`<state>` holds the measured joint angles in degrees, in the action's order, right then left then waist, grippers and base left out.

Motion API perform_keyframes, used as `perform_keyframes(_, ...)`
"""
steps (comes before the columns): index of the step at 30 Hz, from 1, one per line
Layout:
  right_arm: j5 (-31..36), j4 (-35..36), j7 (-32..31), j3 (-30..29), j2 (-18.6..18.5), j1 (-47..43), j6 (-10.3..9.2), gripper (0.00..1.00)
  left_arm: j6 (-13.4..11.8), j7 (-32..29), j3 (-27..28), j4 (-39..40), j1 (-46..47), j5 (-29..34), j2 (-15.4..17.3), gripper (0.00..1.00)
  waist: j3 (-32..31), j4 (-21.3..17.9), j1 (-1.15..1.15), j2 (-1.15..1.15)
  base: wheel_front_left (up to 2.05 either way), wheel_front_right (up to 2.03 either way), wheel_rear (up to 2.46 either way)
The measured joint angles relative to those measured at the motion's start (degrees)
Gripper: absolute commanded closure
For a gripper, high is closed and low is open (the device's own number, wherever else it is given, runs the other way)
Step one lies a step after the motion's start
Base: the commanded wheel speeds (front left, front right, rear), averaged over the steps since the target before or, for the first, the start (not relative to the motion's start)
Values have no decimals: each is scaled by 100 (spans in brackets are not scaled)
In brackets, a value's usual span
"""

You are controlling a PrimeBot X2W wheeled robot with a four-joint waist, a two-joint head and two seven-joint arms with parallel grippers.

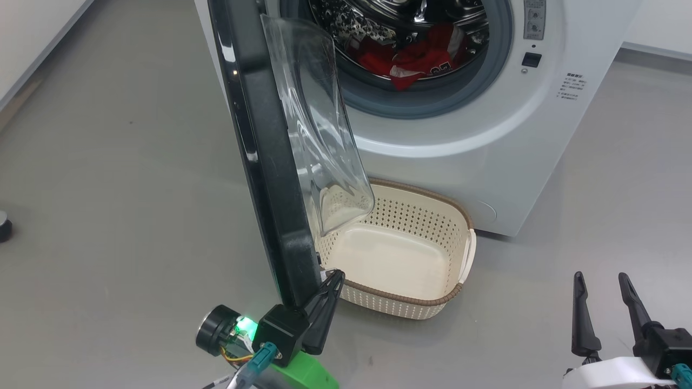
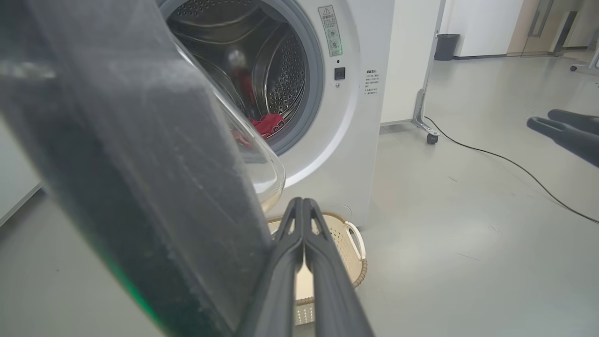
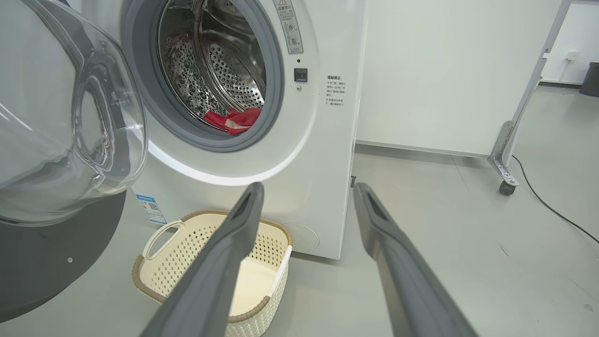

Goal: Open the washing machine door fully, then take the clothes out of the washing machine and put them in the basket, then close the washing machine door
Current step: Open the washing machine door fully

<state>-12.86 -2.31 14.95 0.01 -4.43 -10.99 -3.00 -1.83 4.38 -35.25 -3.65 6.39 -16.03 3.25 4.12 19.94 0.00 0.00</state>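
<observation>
The white washing machine (image 1: 486, 135) stands at the top of the head view. Its door (image 1: 270, 162) swings out towards me, black ring edge-on and glass bowl facing right. The red clothes (image 1: 416, 56) lie inside the steel drum. The cream basket (image 1: 411, 300) sits on the floor under the door, with nothing in it. My left gripper (image 1: 335, 278) is shut, its tips against the inner side of the door's lower rim. My right gripper (image 1: 601, 281) hangs open at the lower right, apart from everything. The left wrist view has the door (image 2: 117, 164) close on its left.
A wheeled stand leg (image 3: 505, 187) and a black cable (image 2: 514, 164) lie on the grey floor right of the washer. A dark bin (image 2: 447, 47) stands far back. A small dark round object (image 1: 4, 227) sits at the floor's left edge.
</observation>
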Motion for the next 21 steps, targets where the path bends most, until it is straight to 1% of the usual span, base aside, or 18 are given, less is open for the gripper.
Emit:
perform_keyframes(6,0,-4,0,-27,23,4,40,0,-86,82,30,-93,14,0,-14,100,13,10,0,0,0,0,0)
perform_keyframes(12,0,-15,0,-51,48,5,44,0,-92,133,29,-142,14,0,-18,100,8,41,0,0,0,0,0)
perform_keyframes(21,1,-16,0,-194,60,-1,43,0,-123,233,13,-208,16,-3,-35,100,-11,260,0,0,0,0,0)
